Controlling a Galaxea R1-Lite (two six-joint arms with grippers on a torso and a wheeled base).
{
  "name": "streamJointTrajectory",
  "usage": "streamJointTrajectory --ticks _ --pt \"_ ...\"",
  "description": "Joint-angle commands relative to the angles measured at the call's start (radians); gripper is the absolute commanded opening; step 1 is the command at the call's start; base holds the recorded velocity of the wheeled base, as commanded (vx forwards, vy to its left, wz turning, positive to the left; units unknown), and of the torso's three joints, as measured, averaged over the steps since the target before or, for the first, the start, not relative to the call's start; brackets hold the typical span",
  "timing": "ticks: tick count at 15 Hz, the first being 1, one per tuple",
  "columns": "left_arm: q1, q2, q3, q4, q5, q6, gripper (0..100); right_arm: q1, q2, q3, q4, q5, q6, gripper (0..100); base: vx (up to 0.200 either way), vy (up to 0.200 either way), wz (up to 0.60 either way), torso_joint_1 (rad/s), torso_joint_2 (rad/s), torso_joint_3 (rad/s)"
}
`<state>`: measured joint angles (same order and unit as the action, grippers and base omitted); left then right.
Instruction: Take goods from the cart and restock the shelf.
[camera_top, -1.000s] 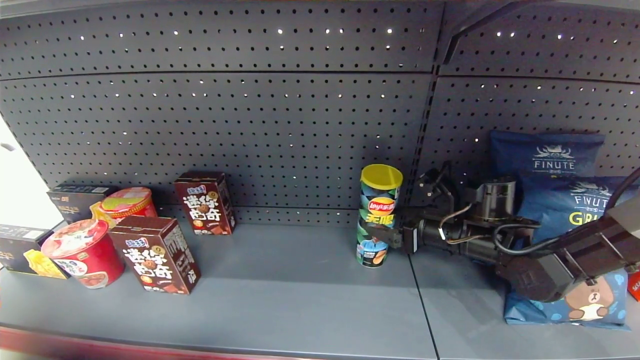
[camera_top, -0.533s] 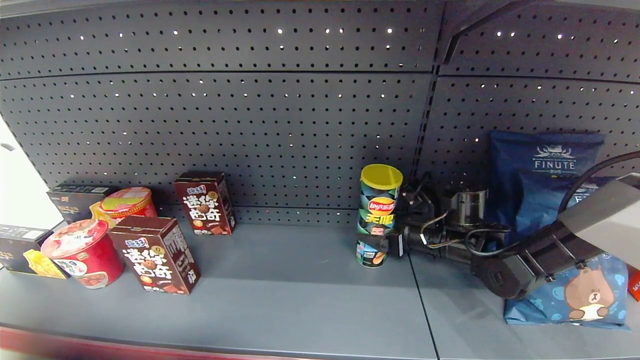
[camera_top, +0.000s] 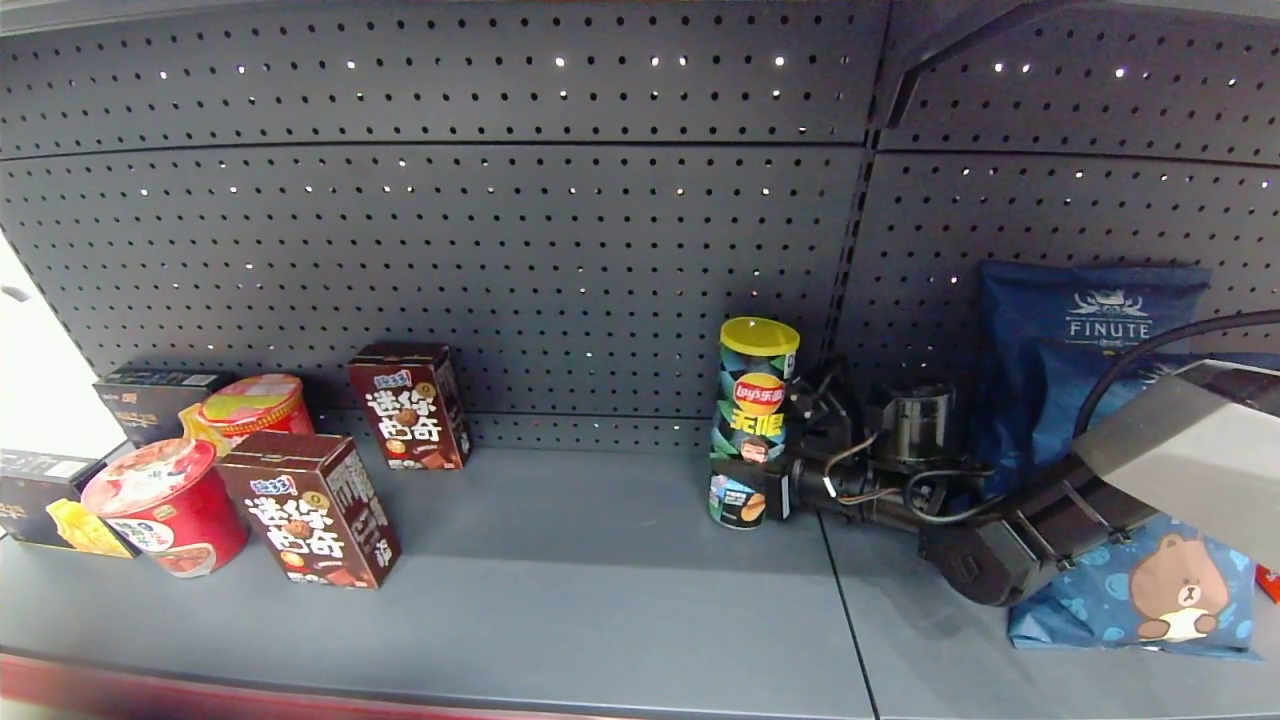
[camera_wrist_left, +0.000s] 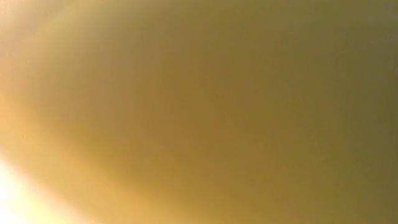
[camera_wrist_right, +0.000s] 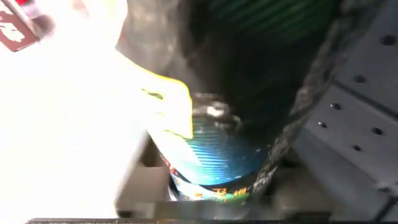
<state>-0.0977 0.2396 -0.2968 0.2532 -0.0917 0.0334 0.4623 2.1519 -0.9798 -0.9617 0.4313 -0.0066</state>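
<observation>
**Head view: right gripper (camera_top: 750, 482) and chip can (camera_top: 758, 395) at the shelf (camera_top: 600, 590).** You see the chip can upright, yellow lid on top. It is near the back wall (camera_top: 500, 250) and just left of the seam between the two shelf boards. The right gripper is at the can's right side, level with its lower part. Its fingers pinch the can there, and one dark finger (camera_top: 742, 470) crosses the front of the label. You cannot tell whether the can's base touches the shelf.

**Right wrist view.** The chip can (camera_wrist_right: 211, 168) sits between the two fingers, close to the camera.

**Surroundings, head view.** Behind the right arm, two blue bags (camera_top: 1095, 310) lean against the back wall. A bear is printed on the front one. Well apart on the left stand two brown boxes (camera_top: 312, 505), the nearer one turned at an angle. Beside them are two red noodle cups (camera_top: 165, 505) and two black boxes (camera_top: 150, 398).
</observation>
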Motion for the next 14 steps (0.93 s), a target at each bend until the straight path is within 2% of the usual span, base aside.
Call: streamJointTrajectory --ticks 1,3,5,7,8,13,14 --pt "0.001 -0.006 0.001 0.000 0.001 0.000 0 0.024 -0.033 0.010 0.001 -0.005 0.004 0 0.000 0.000 0.00 0.000 0.00 0.000" --pt "0.003 -0.017 0.001 0.000 0.001 0.000 0 0.056 -0.096 0.056 0.004 -0.009 0.005 0 0.000 0.000 0.00 0.000 0.00 0.000" --pt "0.003 -0.046 0.011 0.001 0.001 0.000 0 0.071 -0.188 0.125 0.018 -0.078 0.004 0 0.000 0.000 0.00 0.000 0.00 0.000" --pt "0.004 -0.063 0.021 0.001 0.003 0.000 0 0.073 -0.265 0.193 0.032 -0.091 0.005 0 0.000 0.000 0.00 0.000 0.00 0.000" --pt "0.006 -0.069 0.022 0.001 0.006 0.000 0 0.073 -0.343 0.268 0.044 -0.097 0.004 0 0.000 0.000 0.00 0.000 0.00 0.000" --pt "0.006 -0.065 0.002 0.000 0.006 0.003 0 0.108 -0.532 0.478 -0.008 -0.114 0.008 0 0.000 0.000 0.00 0.000 0.00 0.000" --pt "0.006 -0.060 0.002 0.000 0.007 0.006 0 0.114 -0.554 0.538 -0.054 -0.114 0.017 0 0.000 0.000 0.00 0.000 0.00 0.000"
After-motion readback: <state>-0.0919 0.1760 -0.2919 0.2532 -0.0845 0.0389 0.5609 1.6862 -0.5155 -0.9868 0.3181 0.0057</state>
